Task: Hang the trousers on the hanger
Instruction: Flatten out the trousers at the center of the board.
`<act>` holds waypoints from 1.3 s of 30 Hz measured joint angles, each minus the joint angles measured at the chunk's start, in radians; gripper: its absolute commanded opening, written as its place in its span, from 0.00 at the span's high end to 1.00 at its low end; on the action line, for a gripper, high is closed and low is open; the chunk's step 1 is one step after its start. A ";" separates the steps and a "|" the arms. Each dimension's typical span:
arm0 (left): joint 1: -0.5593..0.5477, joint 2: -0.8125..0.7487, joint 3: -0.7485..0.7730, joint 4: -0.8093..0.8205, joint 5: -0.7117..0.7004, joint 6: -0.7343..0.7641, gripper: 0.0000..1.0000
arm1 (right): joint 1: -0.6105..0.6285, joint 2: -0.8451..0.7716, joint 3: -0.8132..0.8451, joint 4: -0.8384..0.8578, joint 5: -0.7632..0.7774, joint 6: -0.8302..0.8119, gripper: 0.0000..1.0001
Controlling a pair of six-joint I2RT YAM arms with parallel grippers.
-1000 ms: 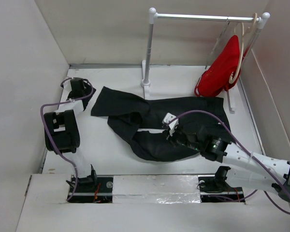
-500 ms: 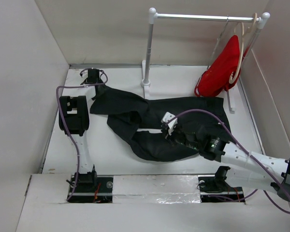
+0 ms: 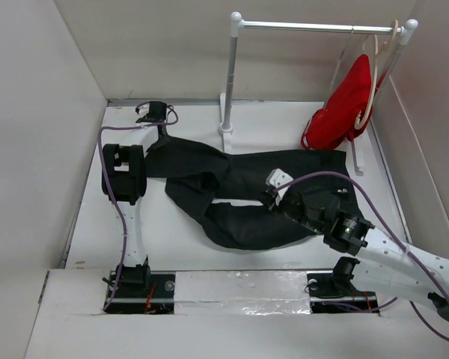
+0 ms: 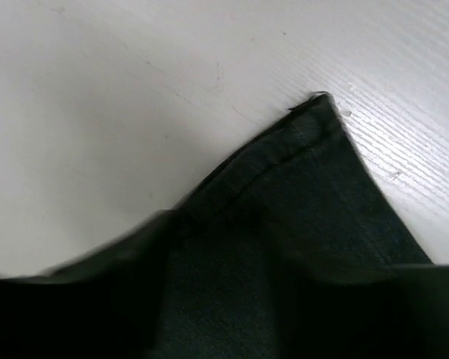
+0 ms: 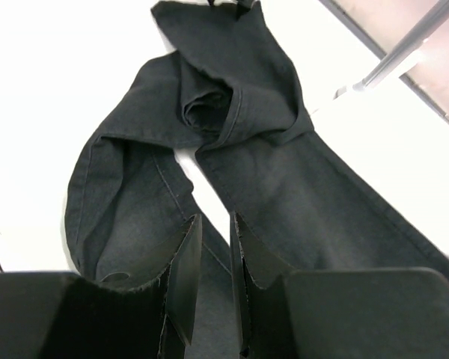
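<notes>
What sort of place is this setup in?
Most likely a robot lab test cell for clothes handling: plain white walls box in a table, two robot arms are bolted at its near edge, and a small clothes rail holds a red garment behind black trousers.

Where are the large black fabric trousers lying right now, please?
The trousers lie crumpled mid-table in the top view, before the white clothes rail, left gripper at their far-left corner, right gripper over their middle.
</notes>
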 measured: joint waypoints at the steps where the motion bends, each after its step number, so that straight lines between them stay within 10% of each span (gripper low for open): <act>1: -0.009 0.008 0.010 -0.008 -0.014 0.002 0.81 | -0.004 -0.007 0.000 0.000 -0.001 -0.003 0.73; 3: -0.021 0.014 0.018 -0.027 -0.057 0.023 1.00 | -0.013 -0.021 0.000 -0.001 -0.001 -0.008 0.72; 24: 0.167 -0.169 0.180 -0.056 -0.263 0.035 1.00 | -0.050 -0.075 -0.095 -0.030 0.034 0.053 0.61; 33: 0.160 -0.259 0.093 0.040 -0.281 0.111 0.30 | -0.097 -0.042 -0.114 0.014 0.057 0.085 0.41; 35: 0.152 -0.249 0.079 0.040 -0.273 0.109 0.31 | -0.097 -0.028 -0.114 0.016 0.046 0.085 0.46; 38: 0.120 -0.252 0.032 0.049 -0.254 0.104 0.38 | -0.097 -0.003 -0.114 0.033 0.018 0.081 1.00; 39: 0.101 -0.263 0.003 0.057 -0.246 0.100 0.40 | -0.097 0.009 -0.114 0.051 0.010 0.082 1.00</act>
